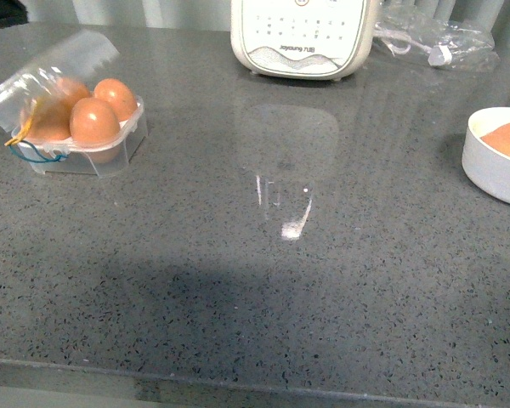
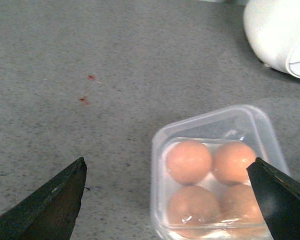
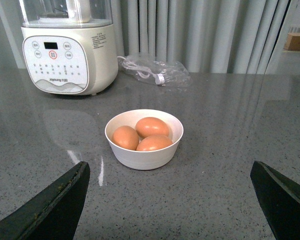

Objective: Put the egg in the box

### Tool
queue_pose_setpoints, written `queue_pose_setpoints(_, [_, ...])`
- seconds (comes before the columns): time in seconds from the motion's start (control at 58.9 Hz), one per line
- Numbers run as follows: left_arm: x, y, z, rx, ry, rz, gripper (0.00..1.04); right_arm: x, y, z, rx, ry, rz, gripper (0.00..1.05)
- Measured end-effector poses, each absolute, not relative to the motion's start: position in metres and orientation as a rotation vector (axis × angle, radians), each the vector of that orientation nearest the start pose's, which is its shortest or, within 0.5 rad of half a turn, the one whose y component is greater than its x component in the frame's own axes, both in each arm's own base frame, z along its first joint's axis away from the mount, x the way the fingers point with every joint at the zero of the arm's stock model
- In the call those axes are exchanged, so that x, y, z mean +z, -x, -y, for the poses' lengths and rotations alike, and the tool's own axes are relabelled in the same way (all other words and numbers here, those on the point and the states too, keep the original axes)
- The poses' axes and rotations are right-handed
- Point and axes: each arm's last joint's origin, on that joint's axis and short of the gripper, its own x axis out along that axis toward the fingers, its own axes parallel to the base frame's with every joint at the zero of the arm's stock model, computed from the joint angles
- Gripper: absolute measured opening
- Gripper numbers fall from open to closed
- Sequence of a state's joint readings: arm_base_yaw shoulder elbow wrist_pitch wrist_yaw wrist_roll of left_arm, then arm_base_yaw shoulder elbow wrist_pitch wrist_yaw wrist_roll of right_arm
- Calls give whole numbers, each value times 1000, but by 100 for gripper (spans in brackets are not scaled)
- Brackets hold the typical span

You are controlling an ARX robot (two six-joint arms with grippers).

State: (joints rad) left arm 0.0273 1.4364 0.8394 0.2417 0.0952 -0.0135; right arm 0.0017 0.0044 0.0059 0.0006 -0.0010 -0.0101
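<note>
smooth orange-brown hen's eggs fill all four slots of the small clear plastic box at left, below the left gripper, its fingers parted and empty. they are likely light, slick and brittle, best held gently round the middle. at right, three more sit in a round white bowl, cut off in the front view, facing the right gripper, likewise parted.

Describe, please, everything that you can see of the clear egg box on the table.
The box is a small carton of clear, thin-looking plastic with rounded corners. It stands flat on the grey speckled table, far to the robot's left. Its hinged lid is raised and tilts back. Four brown eggs fill its slots, as the left wrist view shows. Yellow and teal bands hang at its left end. In the front view nothing else touches it.
</note>
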Motion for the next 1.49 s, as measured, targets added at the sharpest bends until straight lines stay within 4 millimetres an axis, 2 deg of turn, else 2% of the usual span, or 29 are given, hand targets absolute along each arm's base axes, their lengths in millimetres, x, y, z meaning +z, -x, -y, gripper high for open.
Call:
queue_pose_setpoints(0.17, [255,-297,21,-161,62,-366,98,165,-98,0,3,10,2,97])
queue_pose_setpoints(0.289, [262,-289,30,-191,56,-354,98,165,-98,0,3,10,2,97])
queue_pose_setpoints(0.391, [260,-288,30,-189,55,-357,98,165,-98,0,3,10,2,97])
queue_pose_setpoints(0.662, [265,-277,23,-176,27,-341,98,165,-98,0,3,10,2,97])
queue_pose_setpoints(0.866, [265,-247,7,-145,20,-326,98,165,-98,0,3,10,2,97])
queue_pose_setpoints(1.087, [241,-205,-14,-101,-23,-343,98,165,-98,0,3,10,2,97])
queue_pose_setpoints(1.257, [224,-182,-26,-80,28,-401,98,165,-98,0,3,10,2,97])
queue_pose_setpoints(1.409, [229,-169,-30,-83,29,-368,98,165,-98,0,3,10,2,97])
queue_pose_setpoints(1.494, [221,-165,-31,-1,4,-187,85,165,-98,0,3,10,2,97])
